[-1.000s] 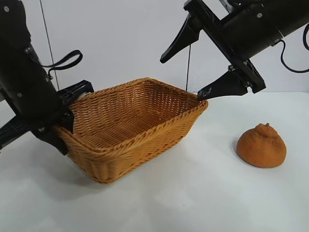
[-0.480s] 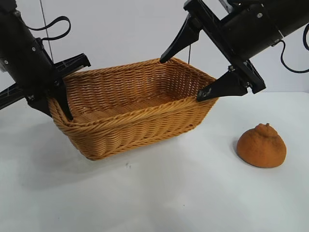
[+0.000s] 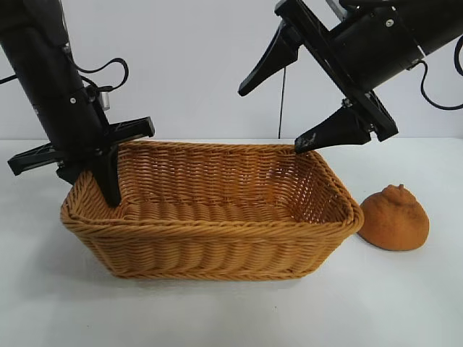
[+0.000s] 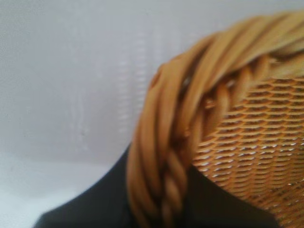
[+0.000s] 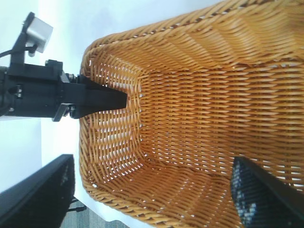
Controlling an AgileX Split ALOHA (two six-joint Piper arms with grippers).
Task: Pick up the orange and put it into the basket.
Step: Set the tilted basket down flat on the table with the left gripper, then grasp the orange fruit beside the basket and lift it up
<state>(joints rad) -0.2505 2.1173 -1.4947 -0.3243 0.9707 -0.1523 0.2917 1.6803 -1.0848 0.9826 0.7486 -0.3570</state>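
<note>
The tan woven basket (image 3: pixel 217 238) lies level on the white table, long side toward the exterior camera. My left gripper (image 3: pixel 110 189) is shut on the braided rim (image 4: pixel 166 156) at the basket's left end, one finger inside and one outside. My right gripper (image 3: pixel 271 119) hangs open above the basket's right half, holding nothing. In the right wrist view the right gripper (image 5: pixel 149 199) looks down into the basket (image 5: pixel 213 71), with the left gripper (image 5: pixel 109 99) at the far rim. The dull-orange, knobby orange (image 3: pixel 394 217) sits on the table right beside the basket's right end.
The white table (image 3: pixel 239 318) stretches in front of the basket and round the orange. A pale wall stands behind. A thin cable (image 3: pixel 281 101) hangs behind the right arm.
The left gripper has swung the basket round and to the right and brought it down level, its right end now next to the orange. The right arm and the orange have not moved.
</note>
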